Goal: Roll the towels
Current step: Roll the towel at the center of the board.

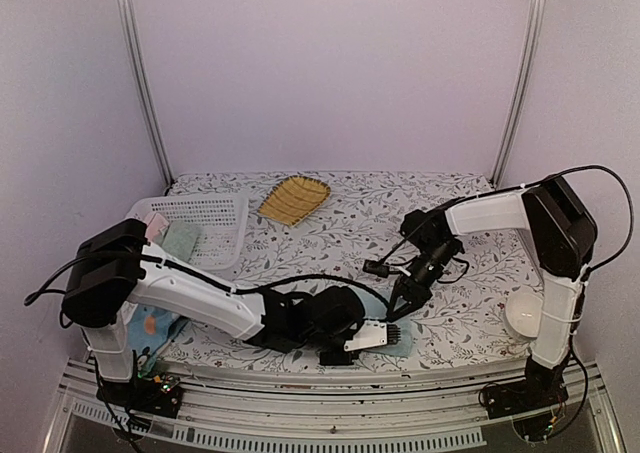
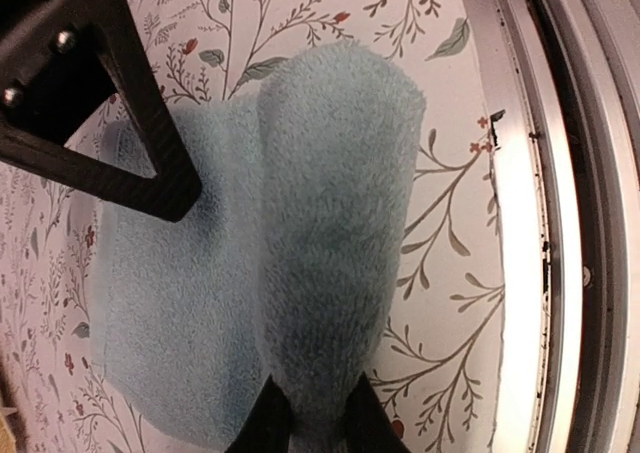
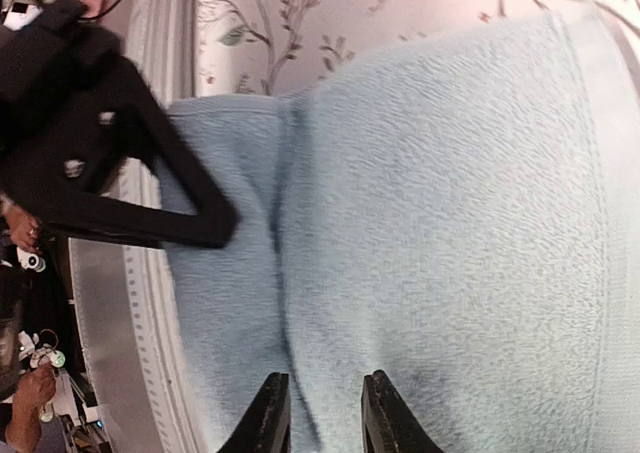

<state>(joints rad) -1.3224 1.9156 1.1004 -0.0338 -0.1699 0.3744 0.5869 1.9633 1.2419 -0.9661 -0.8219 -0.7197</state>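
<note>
The plain light-blue towel (image 2: 190,303) lies by the near edge of the table (image 1: 350,223), well in front of the yellow tray (image 1: 293,199) and off to its right; the side farther from the tray is turned up into 1 thick roll, with a flat flap left on the tray's side. The left gripper (image 2: 318,428) is clenched on 1 end of that roll, 1 fingertip on each side and the terry squeezed narrow between them. The right gripper (image 3: 325,418) comes down on the towel from the tray's side, its 2 fingertips set on the pile with a ridge of cloth between them; whether it pinches the cloth or only rests there, I cannot tell; in the left wrist view 1 of its black fingers touches the flat flap. The printed towel (image 1: 150,325) lies far left of the tray and toward the near edge, partly under the left arm (image 1: 190,293), 1 orange print showing; a white basket (image 1: 200,223) sits just left of the tray; a white bowl (image 1: 524,313) sits well to the tray's right, beyond the plain towel.
</note>
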